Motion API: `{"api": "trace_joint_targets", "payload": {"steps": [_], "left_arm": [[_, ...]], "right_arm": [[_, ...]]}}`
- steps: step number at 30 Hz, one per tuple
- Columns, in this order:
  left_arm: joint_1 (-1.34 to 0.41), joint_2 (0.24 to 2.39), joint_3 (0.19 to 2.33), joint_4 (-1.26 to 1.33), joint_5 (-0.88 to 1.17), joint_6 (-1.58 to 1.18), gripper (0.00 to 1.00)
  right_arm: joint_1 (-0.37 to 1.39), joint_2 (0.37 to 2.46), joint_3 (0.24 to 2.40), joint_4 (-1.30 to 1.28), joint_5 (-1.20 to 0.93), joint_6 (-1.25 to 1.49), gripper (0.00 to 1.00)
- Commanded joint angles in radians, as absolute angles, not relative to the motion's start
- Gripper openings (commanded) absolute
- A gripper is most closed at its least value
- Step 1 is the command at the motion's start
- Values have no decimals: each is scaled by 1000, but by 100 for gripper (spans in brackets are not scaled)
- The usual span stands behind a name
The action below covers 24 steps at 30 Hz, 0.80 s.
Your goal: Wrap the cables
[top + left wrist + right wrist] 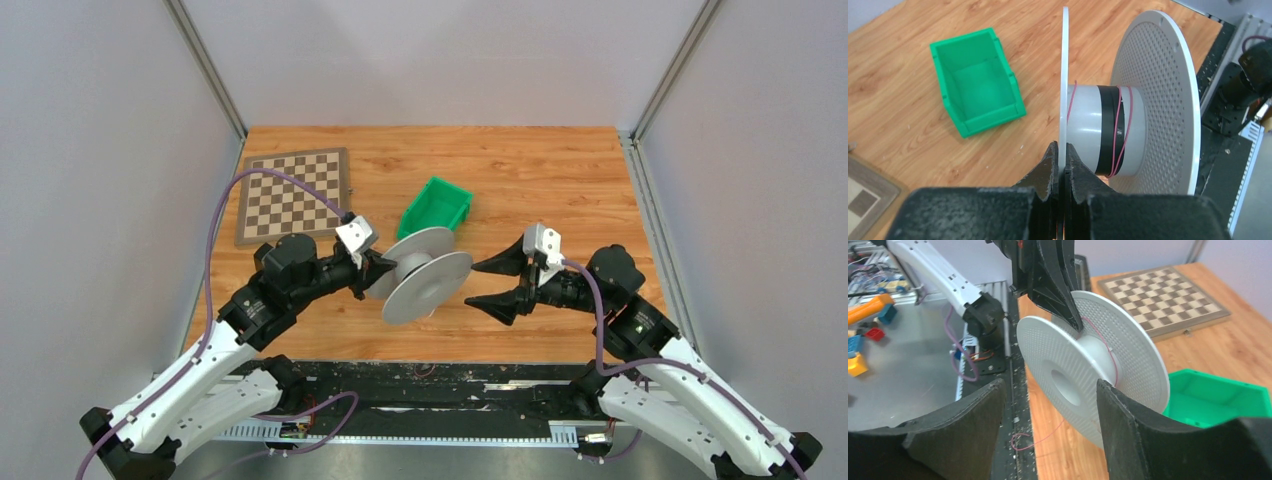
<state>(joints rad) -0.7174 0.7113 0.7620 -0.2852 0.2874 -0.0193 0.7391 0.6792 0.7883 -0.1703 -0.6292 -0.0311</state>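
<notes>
Wood, orange-brown and grained, makes up the worktop point(540, 180), the largest thing before me. At its far left corner lies a chessboard point(293, 195), flat, with one corner near my left wrist. Next in size is the pale grey spool point(425, 275), which stands near the middle of the worktop between my two arms. Its two perforated discs are on edge and its axle runs roughly level, and I cannot tell whether its lower rim touches the wood. Just beyond the spool sits a green bin point(435, 208), open side up.

My left pincer point(1062, 155) is clamped on the rim of the disc nearest it, with the thin edge pinched between both fingers. My right pincer point(473, 286) is spread wide and faces the other disc and its centre hole. It is apart from the spool and touches nothing.

The white hub point(1083, 130) between the discs carries a black band point(1109, 130). The cable point(1121, 110) is a very thin pinkish-red strand, and it makes only a few loose turns round the hub. Some of those turns cross the band and one lies against the gripped disc. From my right wrist, a loose tail of it curls below the spool by the worktop's near edge.
</notes>
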Motion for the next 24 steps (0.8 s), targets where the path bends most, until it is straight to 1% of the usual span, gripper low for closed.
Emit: {"api": "trace_joint_targets", "payload": {"steps": [1,3,6,8,12,16,24], "left_arm": [[-706,740,846,-220,193,-185,0],[-703,760,853,-226,175,-219,0],[-701,786,857,-232,152,-251,0],[-700,797,863,-249,122,-266,0],[-681,809,869,-276,66,-303,0],[-651,818,878,-313,56,-351,0],[-611,838,891,-363,15,-421,0]], "right_arm": [[778,635,675,-40,-574,-92,59],[848,626,648,-39,-521,-155,58],[994,623,616,-54,-404,-297,58],[1096,647,602,-81,-321,-385,58],[1218,721,572,-122,-248,-563,59],[1272,812,535,-127,-250,-708,58],[1306,1023,530,-146,-227,-764,54]]}}
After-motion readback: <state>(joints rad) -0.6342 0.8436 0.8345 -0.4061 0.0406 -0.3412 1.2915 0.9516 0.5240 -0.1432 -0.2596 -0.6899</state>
